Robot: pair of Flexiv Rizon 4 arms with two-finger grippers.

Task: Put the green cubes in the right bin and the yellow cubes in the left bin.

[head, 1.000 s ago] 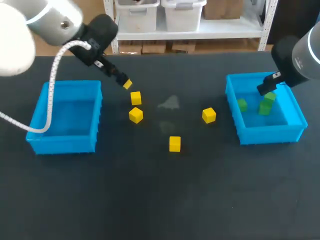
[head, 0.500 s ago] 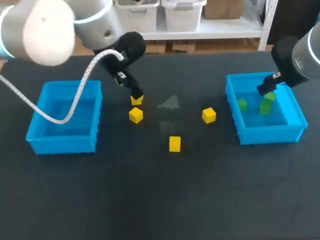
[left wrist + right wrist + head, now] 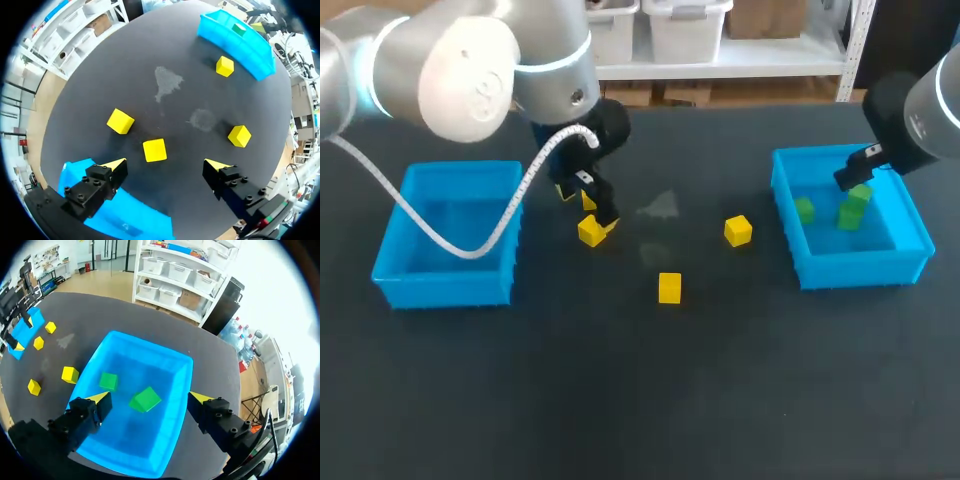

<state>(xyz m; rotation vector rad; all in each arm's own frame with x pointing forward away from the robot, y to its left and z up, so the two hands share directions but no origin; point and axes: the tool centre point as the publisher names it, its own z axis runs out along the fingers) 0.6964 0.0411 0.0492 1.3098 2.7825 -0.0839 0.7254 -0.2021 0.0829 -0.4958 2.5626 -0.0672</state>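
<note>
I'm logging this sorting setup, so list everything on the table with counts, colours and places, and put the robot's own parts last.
yellow cubes: four, yellow, loose on the table between the two bins; one lies just ahead of the left hand.
green cubes: three, green, one apart and two together inside the right bin.
left bin: one, blue, on the left side of the table.
right bin: one, blue, on the right side of the table.
smudges: two, pale, near the middle of the table.
table: one, dark.
left hand: one, yellow-tipped, open, low over the cubes nearest the left bin.
right hand: one, yellow-tipped, open, above the right bin.
</note>
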